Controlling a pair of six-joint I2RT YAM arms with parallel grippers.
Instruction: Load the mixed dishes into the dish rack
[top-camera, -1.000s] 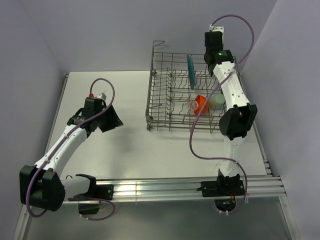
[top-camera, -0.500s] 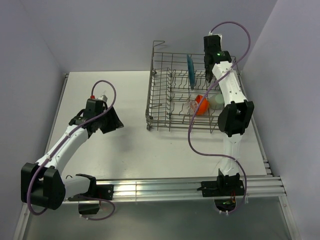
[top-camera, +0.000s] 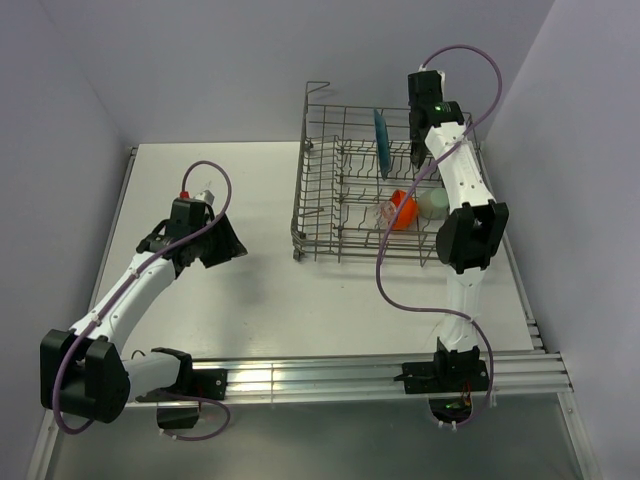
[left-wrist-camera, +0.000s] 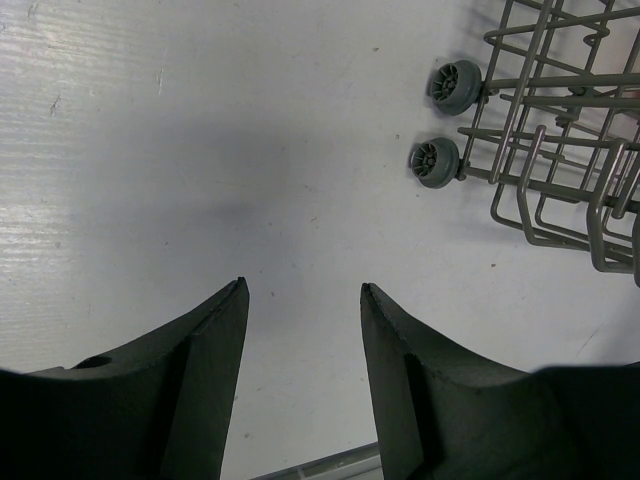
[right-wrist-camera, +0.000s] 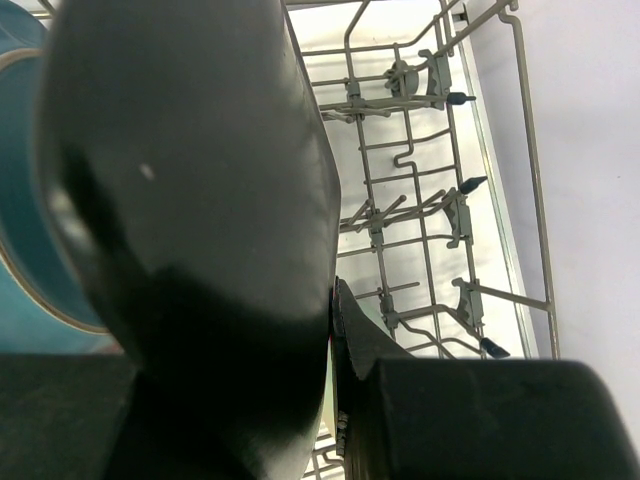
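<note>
The grey wire dish rack (top-camera: 320, 215) stands at the back right of the table. A teal scalloped plate (top-camera: 381, 143) stands upright in it and also shows in the right wrist view (right-wrist-camera: 20, 200). An orange-red bowl (top-camera: 403, 208), a pale green cup (top-camera: 435, 201) and a small clear glass (top-camera: 385, 211) sit in the rack's right part. My right gripper (top-camera: 415, 152) is down in the rack just right of the teal plate. It is shut on the black square plate (right-wrist-camera: 190, 200), which fills its view. My left gripper (top-camera: 225, 240) is open and empty over the bare table left of the rack.
The rack's near-left corner with two small grey wheels (left-wrist-camera: 445, 120) shows in the left wrist view. Rows of upright tines (right-wrist-camera: 400, 210) lie under the right gripper. Walls close in the table at the left, back and right.
My right gripper has moved down into the rack with the black plate, close beside the teal plate. The left arm has hardly moved.
</note>
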